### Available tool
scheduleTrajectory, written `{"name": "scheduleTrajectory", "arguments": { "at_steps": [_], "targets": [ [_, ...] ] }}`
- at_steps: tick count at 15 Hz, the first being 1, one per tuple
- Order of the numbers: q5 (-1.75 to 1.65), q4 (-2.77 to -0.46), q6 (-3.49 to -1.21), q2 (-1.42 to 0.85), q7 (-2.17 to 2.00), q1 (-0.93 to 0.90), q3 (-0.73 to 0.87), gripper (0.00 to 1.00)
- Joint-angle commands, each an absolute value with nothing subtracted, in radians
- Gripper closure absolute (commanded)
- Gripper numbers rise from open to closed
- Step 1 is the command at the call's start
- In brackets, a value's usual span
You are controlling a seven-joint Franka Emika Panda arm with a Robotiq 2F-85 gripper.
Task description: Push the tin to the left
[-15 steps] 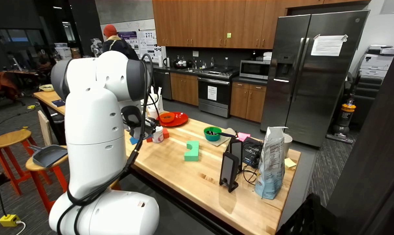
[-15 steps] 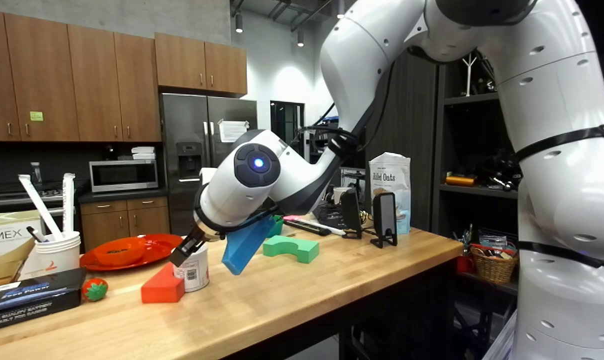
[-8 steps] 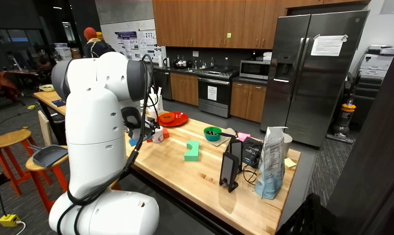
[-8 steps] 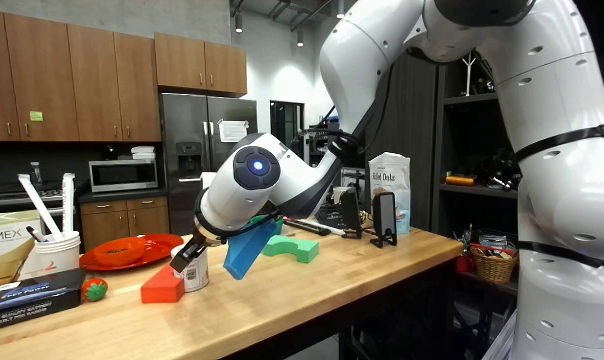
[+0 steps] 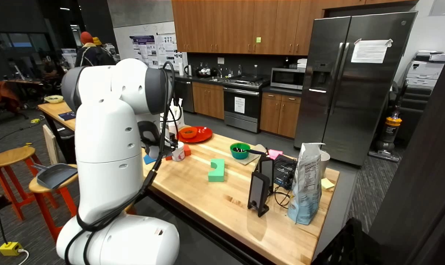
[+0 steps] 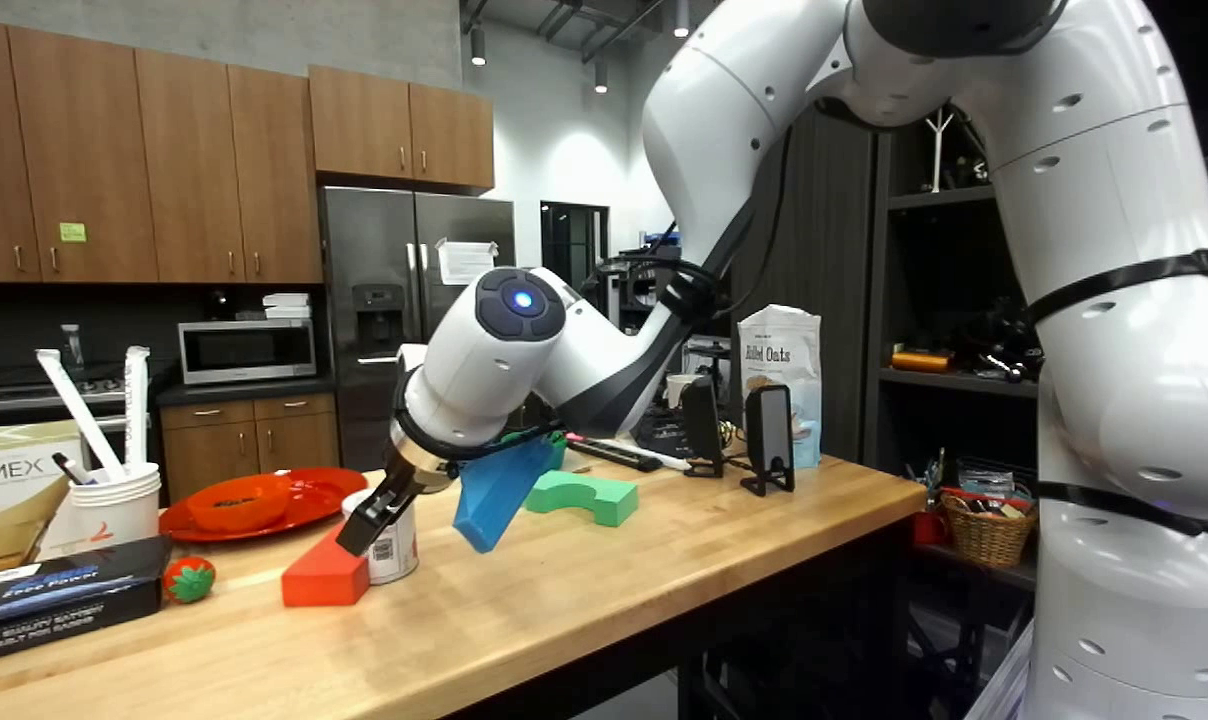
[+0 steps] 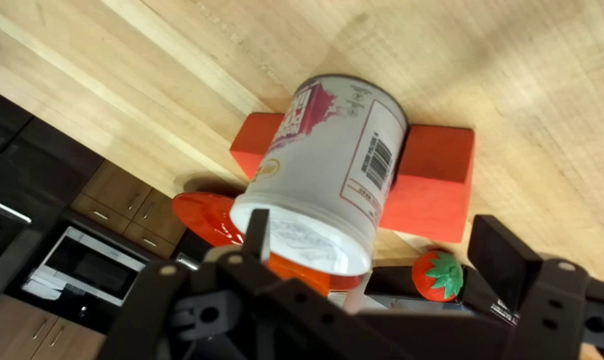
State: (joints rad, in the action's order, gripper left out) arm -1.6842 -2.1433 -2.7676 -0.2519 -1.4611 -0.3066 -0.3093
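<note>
The tin (image 7: 327, 155) stands upright on the table (image 6: 494, 610), a red block (image 7: 427, 192) just beside it; in the wrist view red shows on both sides. The gripper (image 7: 374, 230) is at the tin's top, fingers (image 7: 502, 260) apart; whether they touch it I cannot tell. In an exterior view, plate (image 6: 330, 490), bowl (image 6: 239, 505) and strawberry (image 6: 189, 579) lie left of the tin, the green block (image 6: 584, 495) to its right.
</note>
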Motion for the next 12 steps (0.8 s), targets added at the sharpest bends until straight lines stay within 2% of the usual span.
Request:
{"name": "scheduleTrajectory", "arguments": {
  "at_steps": [1, 7, 12],
  "targets": [
    [-1.581, -2.16, -2.87, -0.244, -1.385, -0.273, -0.308, 0.0],
    [-1.423, -2.177, -2.92, -0.245, -1.278, -0.259, -0.312, 0.0],
    [-1.515, -2.142, -2.886, -0.235, -1.42, -0.284, -0.297, 0.0]
  ]
}}
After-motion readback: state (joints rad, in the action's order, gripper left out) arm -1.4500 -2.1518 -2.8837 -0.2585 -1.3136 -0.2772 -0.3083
